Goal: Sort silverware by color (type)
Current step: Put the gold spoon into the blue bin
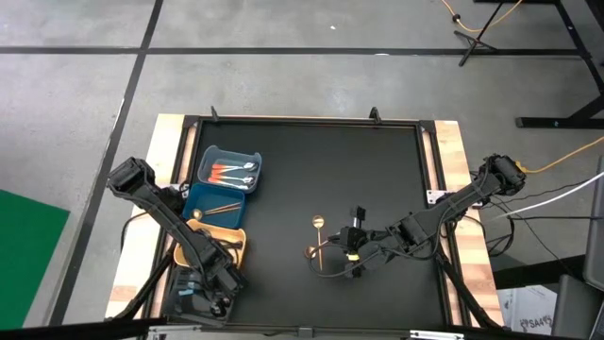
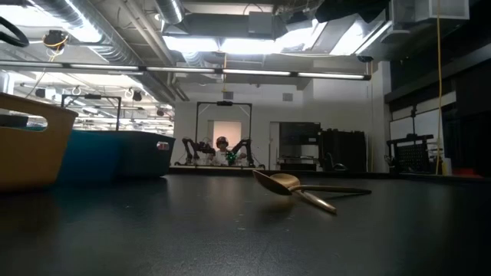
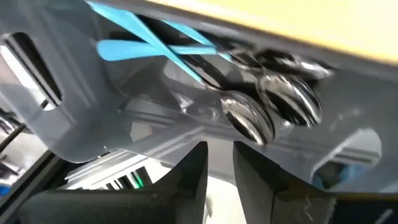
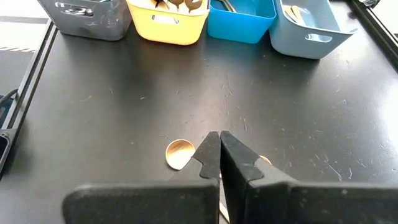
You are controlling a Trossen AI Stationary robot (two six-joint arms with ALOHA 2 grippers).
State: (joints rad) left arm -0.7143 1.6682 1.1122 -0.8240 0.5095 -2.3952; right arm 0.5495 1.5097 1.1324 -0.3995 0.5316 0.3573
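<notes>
Two gold spoons (image 1: 319, 236) lay near the middle of the tabletop, toward its front edge, bowls apart and handles crossing, one toward the front edge and the other toward the right gripper (image 1: 356, 247). Right gripper hovered just beside those handle ends, on the side toward the tabletop's right edge, fingers pressed together and holding nothing as far as the right wrist view showed; one spoon bowl (image 4: 180, 154) sat just ahead of the closed fingertips. Long axis of one spoon ran roughly from the centre toward the right edge, the other's from back to front, so a grasp would likely need the fingers parted and set across a handle. Left gripper (image 3: 219, 180) hung over the grey bin (image 3: 74, 118) at the front-left corner, fingers partly open and empty, above light blue and black cutlery (image 3: 249, 106) already lying inside. Orange-handled pieces (image 1: 231, 172) rested in the pale blue bin (image 1: 212, 156) toward the back-left. Clearly the right arm was nearer the gold spoons.
</notes>
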